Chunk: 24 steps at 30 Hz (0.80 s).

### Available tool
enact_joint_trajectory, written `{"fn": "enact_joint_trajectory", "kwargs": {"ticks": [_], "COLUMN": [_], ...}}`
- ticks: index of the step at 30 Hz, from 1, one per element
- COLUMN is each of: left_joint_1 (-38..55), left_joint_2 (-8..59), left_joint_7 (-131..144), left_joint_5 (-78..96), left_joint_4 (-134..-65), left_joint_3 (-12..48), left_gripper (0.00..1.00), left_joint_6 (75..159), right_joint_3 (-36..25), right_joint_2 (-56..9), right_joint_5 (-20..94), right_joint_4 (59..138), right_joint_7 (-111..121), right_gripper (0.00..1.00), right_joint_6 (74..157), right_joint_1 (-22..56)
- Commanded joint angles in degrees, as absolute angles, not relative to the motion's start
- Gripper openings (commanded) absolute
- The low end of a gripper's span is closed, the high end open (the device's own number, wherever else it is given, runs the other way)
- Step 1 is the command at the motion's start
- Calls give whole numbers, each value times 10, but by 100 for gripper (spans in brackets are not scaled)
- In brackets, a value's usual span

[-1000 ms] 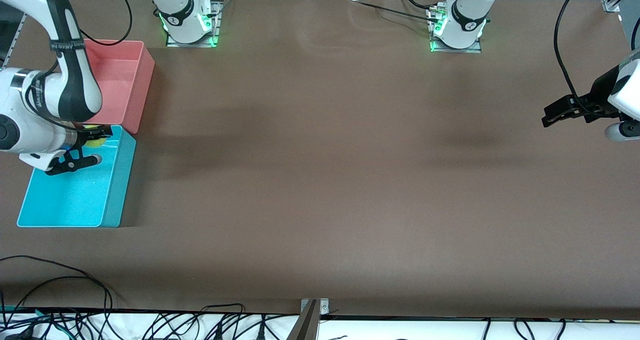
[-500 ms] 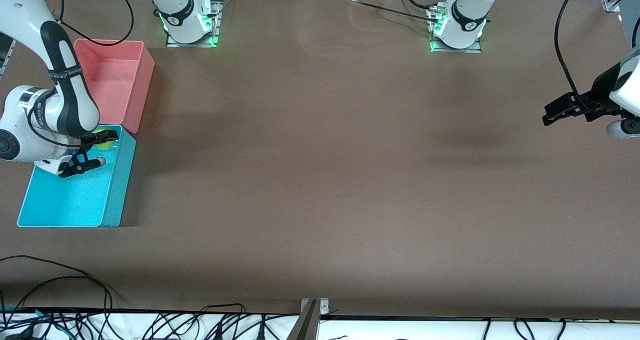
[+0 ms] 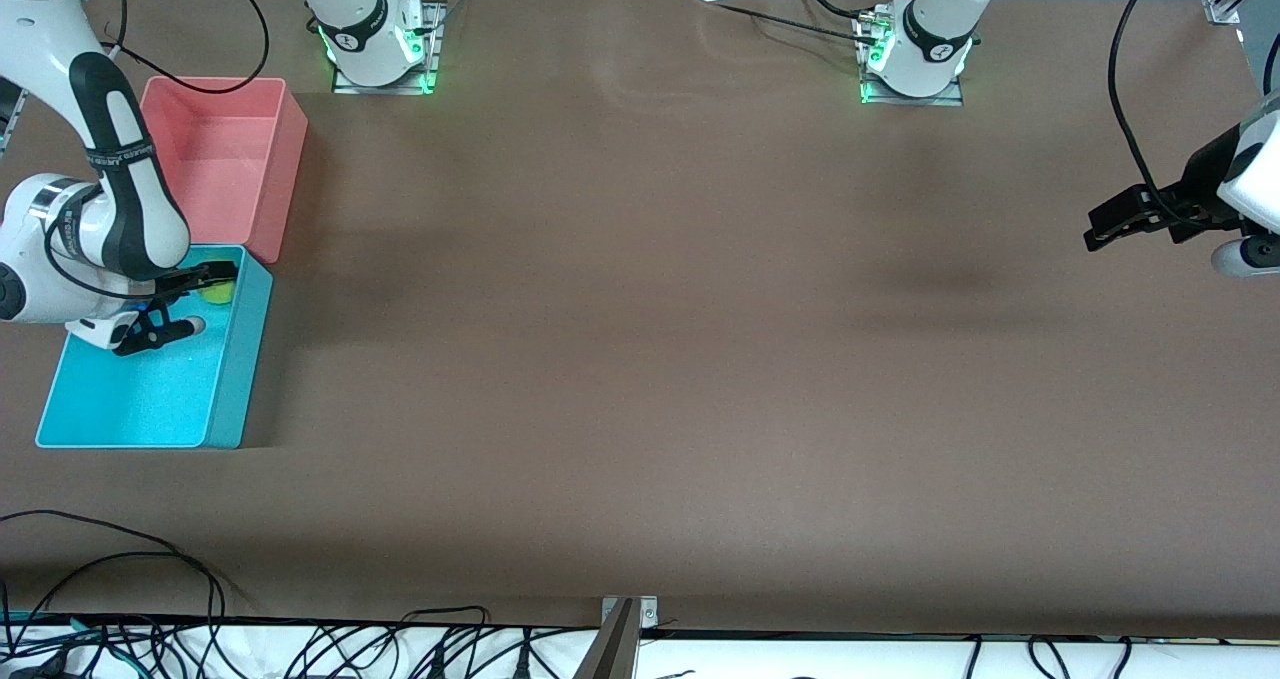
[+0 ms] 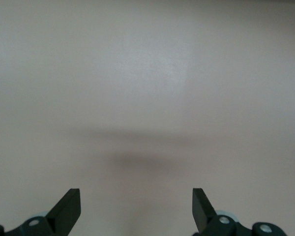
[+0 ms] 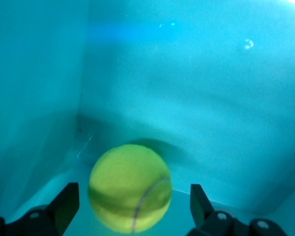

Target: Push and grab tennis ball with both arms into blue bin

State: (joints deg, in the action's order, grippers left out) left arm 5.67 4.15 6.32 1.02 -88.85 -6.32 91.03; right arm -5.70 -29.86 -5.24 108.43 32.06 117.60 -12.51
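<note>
Two bins side by side at the right arm's end of the brown table (image 3: 640,379): pink bin (image 3: 285,174) farther from the front camera, blue bin (image 3: 236,379) nearer, short walls just about touching.

Tennis ball (image 3: 215,293) inside the blue bin, in the end closest to the pink bin and toward the wall that faces the left arm's end of the table. Seen from the right wrist view as a fuzzy yellow-green ball (image 5: 130,189) with a pale seam curving across it, low against turquoise walls (image 5: 201,73) near an inside corner, with its shadow on the plastic just beside it. Cannot tell whether it is resting on the floor of the bin or a little above it.

Right gripper (image 3: 212,301) over that same end of the blue bin, reaching down from the arm at the table's edge. Fingers (image 5: 65,204) spread wide, one on each side of the ball with a clear gap on both sides, gripping nothing and touching nothing.

Left gripper (image 3: 1104,232) well apart from all this, in the air over bare table at the left arm's end, waiting. Fingers (image 4: 69,209) spread just as wide (only plain tabletop and a soft shadow between them), holding nothing.
</note>
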Motion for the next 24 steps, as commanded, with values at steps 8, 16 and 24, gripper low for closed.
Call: {"fn": "enact_joint_trajectory", "kwargs": {"ticks": [8,16,24], "left_joint_1": [59,59,59], "left_joint_2": [35,35,36], "left_joint_7": [50,51,51], "left_joint_5": [19,18,18], "left_joint_4": [-889,-889,-889], "left_joint_3": [-65,-66,-65], "left_gripper": [100,100,100], "left_joint_6": [911,911,911], "right_joint_3": [-28,-13,-12], "right_joint_2": [-255,-255,-245], "right_joint_5": [-43,-47,-48], "right_joint_4": [977,846,774], "right_joint_7": [324,288,140], "right_gripper": [100,100,100], "right_joint_6": [1010,854,760], "right_joint_1": [-127,-100,-13]}}
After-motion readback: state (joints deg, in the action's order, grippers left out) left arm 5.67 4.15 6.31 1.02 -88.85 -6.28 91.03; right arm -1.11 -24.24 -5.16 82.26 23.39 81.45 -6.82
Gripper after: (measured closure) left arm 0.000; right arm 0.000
